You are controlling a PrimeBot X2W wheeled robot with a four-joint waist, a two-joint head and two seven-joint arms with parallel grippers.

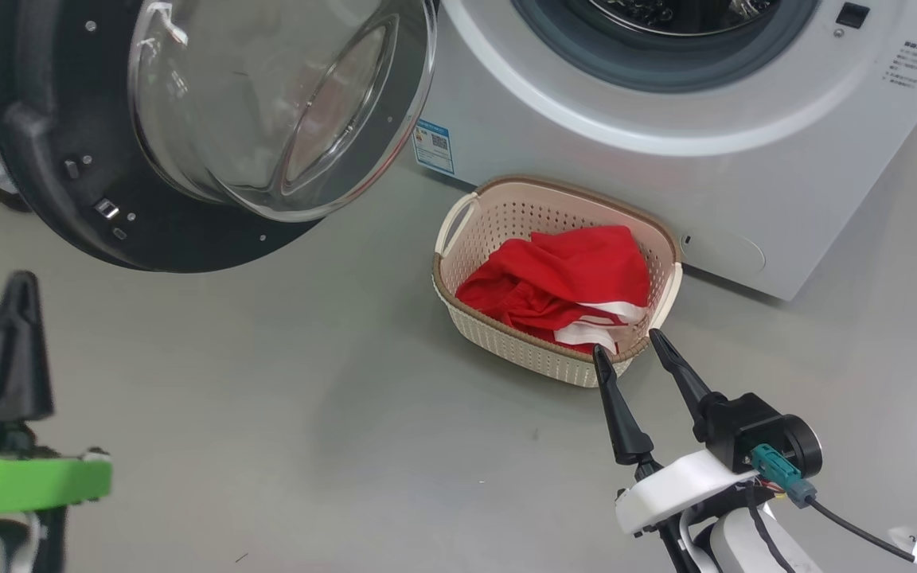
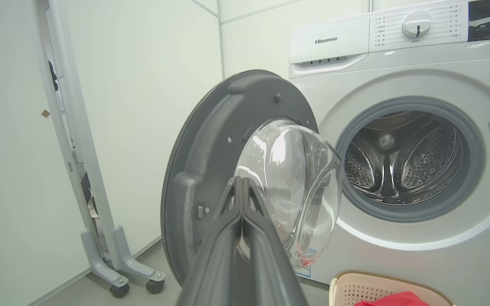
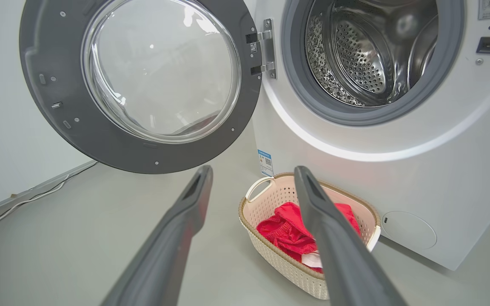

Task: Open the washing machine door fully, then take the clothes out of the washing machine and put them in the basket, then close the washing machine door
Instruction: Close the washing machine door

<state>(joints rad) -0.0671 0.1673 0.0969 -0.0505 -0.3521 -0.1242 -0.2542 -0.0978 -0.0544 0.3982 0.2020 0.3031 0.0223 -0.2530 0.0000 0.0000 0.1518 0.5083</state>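
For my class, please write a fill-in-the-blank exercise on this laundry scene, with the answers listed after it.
1. The clothes in the basket are ____ with white trim.
2. The washing machine door stands ____.
3. The left gripper is ____, while the right gripper is open.
4. The basket sits on the floor in ____ of the washing machine.
Answers: red; open; shut; front.
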